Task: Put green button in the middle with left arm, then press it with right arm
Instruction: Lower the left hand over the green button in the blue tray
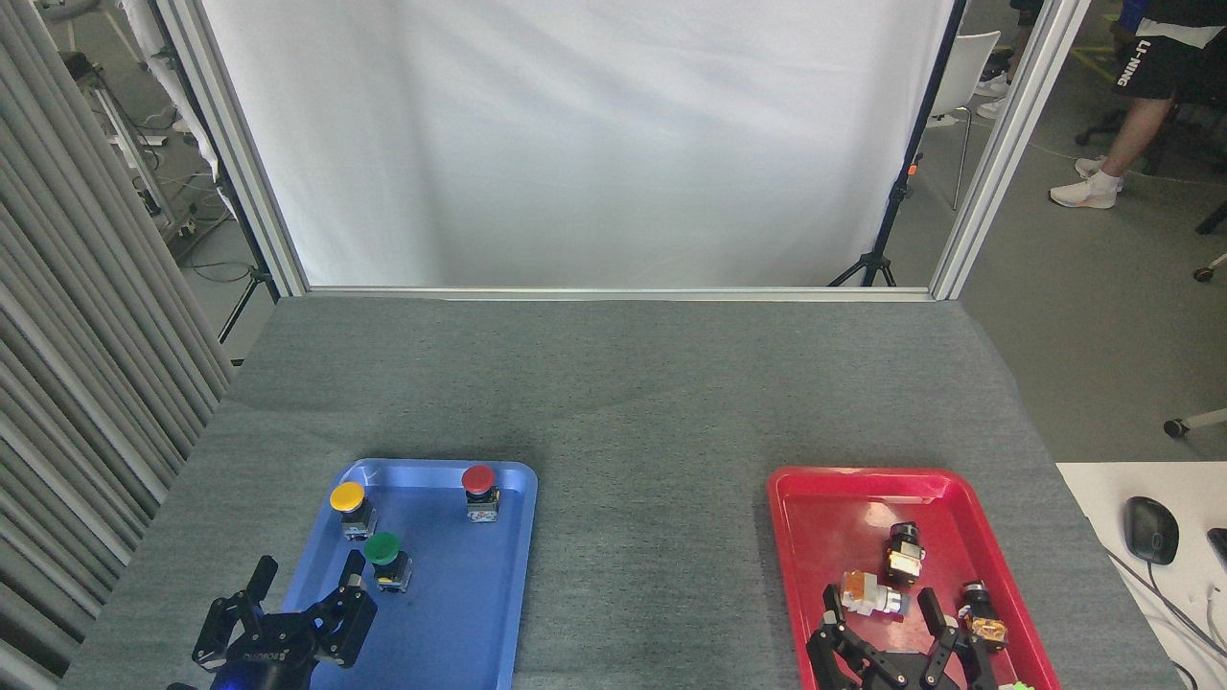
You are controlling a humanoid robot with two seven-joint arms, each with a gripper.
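Head view, lower left of frame: blue tray (498,575) on grey tabletop (633,402). Green button (386,558) stands upright in it, just below the yellow button (351,508); red button (479,491) apart. Left gripper (305,589) spread wide, just beside the green one; best closed low on its dark base, clear of yellow. Lower right: right gripper (882,618) open over red tray (815,517).

A blue tray (498,613) at seven o'clock carries a yellow button (349,504) and a red button (479,489); a red tray (824,517) at five o'clock carries small switches (901,554).
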